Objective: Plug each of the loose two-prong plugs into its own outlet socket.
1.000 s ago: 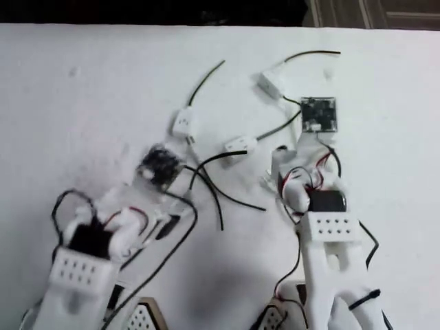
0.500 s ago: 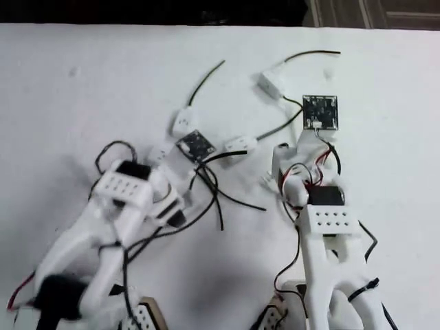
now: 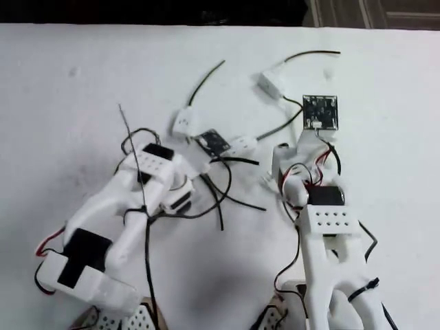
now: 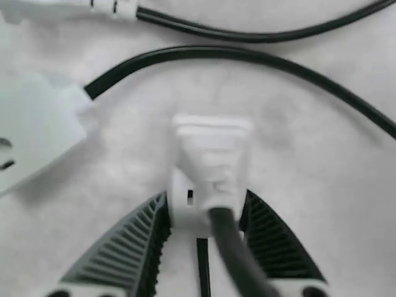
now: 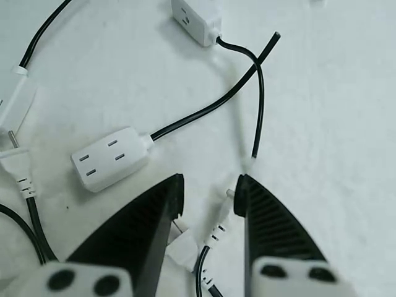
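Observation:
My left gripper [image 4: 204, 207] is closed, its ribbed jaws holding a white two-prong plug [image 4: 210, 154] whose black cord runs back between them. A white outlet [image 4: 34, 136] lies just beside that plug. In the high view my left gripper [image 3: 201, 159] sits between two outlets [image 3: 184, 122] [image 3: 240, 144]. My right gripper [image 5: 209, 189] is open over a small white plug [image 5: 213, 238] with its prongs [image 5: 230, 193] at the fingertips. A white outlet block [image 5: 111, 159] lies ahead of it, and another outlet [image 5: 197, 21] farther off. My right gripper [image 3: 275, 172] is right of centre.
Black cords [image 3: 220, 192] loop across the table's middle between the arms. A third outlet [image 3: 271, 82] with a curved cord lies at the back. Another loose plug [image 5: 15, 164] rests near the outlet block. The white table [image 3: 69, 82] is bare at the far left.
My left arm has swung up and to the right from the front-left, ending over the plug between the outlets. The right arm has barely shifted.

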